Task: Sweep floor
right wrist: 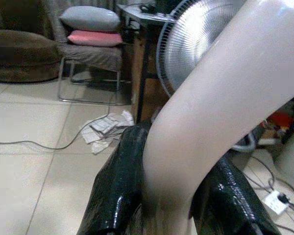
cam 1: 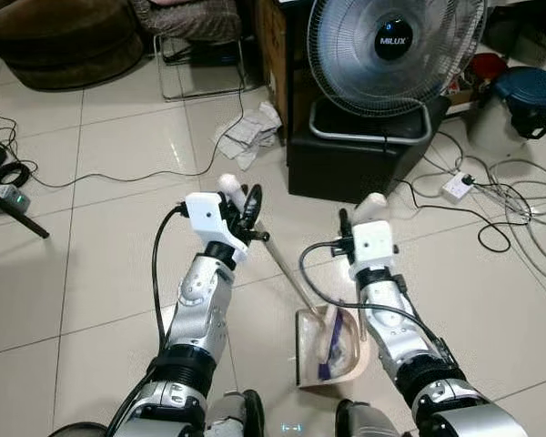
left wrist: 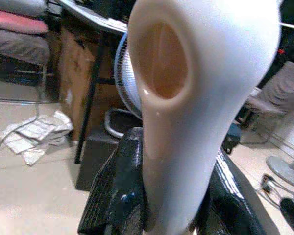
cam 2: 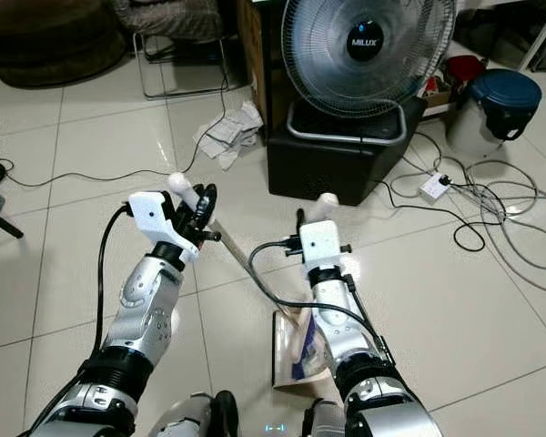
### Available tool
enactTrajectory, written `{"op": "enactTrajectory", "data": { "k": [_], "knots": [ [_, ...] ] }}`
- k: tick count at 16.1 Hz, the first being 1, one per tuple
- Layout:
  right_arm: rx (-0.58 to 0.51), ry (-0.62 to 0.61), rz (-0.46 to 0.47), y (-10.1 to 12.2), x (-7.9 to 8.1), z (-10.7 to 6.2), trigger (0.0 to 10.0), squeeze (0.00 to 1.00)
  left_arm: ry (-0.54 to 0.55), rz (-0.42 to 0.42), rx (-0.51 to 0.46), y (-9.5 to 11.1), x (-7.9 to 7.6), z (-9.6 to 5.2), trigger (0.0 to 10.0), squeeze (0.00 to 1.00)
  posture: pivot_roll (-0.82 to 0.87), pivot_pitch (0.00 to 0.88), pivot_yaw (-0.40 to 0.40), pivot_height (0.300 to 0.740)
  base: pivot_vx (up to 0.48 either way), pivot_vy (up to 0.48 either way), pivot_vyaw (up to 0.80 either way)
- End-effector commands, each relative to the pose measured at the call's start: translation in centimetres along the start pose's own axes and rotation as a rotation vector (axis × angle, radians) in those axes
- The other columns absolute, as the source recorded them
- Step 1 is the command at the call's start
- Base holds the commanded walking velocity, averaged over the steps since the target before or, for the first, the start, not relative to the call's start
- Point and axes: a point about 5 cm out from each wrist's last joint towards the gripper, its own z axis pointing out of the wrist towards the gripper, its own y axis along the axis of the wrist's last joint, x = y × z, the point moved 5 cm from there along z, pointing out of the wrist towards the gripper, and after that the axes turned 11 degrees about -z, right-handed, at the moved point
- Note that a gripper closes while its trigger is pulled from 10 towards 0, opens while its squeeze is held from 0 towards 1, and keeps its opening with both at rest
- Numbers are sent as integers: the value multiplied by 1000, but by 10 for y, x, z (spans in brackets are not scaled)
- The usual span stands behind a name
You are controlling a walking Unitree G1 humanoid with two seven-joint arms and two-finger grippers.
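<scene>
**Both grippers hold handles over a tiled floor**

A pale tiled floor (cam 1: 91, 273) fills the scene, its far edge lined with furniture. A dark brown beanbag (cam 1: 59, 41) sits at the far left, and just right of it a metal-framed chair (cam 1: 196, 36). At the far centre a big white fan (cam 1: 391, 50) marked MILUX stands on a black box (cam 1: 355, 164). At the far right there is a pale bin with a dark blue lid (cam 1: 519, 105). A white power strip (cam 1: 455, 187) lies near the bin amid loose cables (cam 1: 519, 205). Crumpled papers (cam 1: 247, 135) lie on the tiles just left of the black box.

Near the robot, between its two silver arms, a beige dustpan (cam 1: 332, 350) rests on the floor, with a small brush head with blue bristles inside it. A thin handle stick (cam 1: 287, 269) runs from the dustpan up and leftward to the left gripper (cam 1: 246, 214), whose black fingers are closed around a white handle (left wrist: 196, 98) at the top of the stick. The right gripper (cam 1: 355, 223), just right of the stick, is clamped around a second white handle (right wrist: 220, 98), its rounded end poking up above the fingers.
</scene>
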Motion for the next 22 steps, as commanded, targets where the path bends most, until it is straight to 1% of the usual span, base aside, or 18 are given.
{"op": "enactTrajectory", "data": {
  "k": [1,3,4,6,7,9,11,12,13,15,16,18,20,21,22],
  "knots": [
    [-20,-24,49,3,-3,0,10000,0,-23,-39,34,-7,-2,-4,10000,0,10,182,80,740,0,0,0],
    [-9,-91,100,-1,-16,-4,10000,0,-24,-21,54,-7,5,-8,10000,0,8,174,80,740,0,0,0],
    [-4,-152,152,-5,-27,-7,10000,0,-16,-21,57,-3,11,-10,10000,0,7,167,76,740,0,0,0],
    [-7,-192,188,-8,-36,-13,10000,0,-14,-26,43,5,16,-11,10000,0,10,162,71,740,0,0,0],
    [-6,-195,191,-8,-37,-14,10000,0,-13,-26,40,6,16,-11,10000,0,10,162,71,740,0,0,0],
    [-14,-199,195,-9,-39,-18,10000,0,-1,-66,17,15,21,-10,10000,0,8,152,73,740,0,0,0],
    [-9,-197,192,-11,-40,-20,10000,0,-27,-57,17,25,22,-7,10000,0,3,152,74,740,0,0,0],
    [-8,-196,190,-11,-40,-20,10000,0,-31,-54,18,26,22,-6,10000,0,3,152,74,740,0,0,0],
    [-12,-195,194,-11,-41,-20,10000,0,-63,-39,22,34,21,-3,10000,0,3,147,76,740,0,0,0],
    [-19,-193,188,-10,-45,-20,10000,0,-141,-2,36,59,21,2,10000,0,1,142,80,740,0,0,0],
    [-19,-194,187,-10,-46,-20,10000,0,-158,11,36,66,22,3,10000,0,1,138,81,740,0,0,0],
    [-17,-196,184,-11,-48,-20,10000,0,-203,79,25,91,25,8,10000,0,0,134,81,740,0,0,0],
    [-16,-196,183,-12,-49,-22,10000,0,-216,125,-2,111,29,13,10000,0,0,127,80,740,0,0,0],
    [-16,-196,183,-12,-49,-22,10000,0,-210,137,-14,118,31,15,10000,0,0,125,80,740,0,0,0],
    [-15,-196,183,-13,-49,-23,10000,0,-191,160,-29,127,37,16,10000,0,-2,121,80,740,0,0,0]
  ]
}}
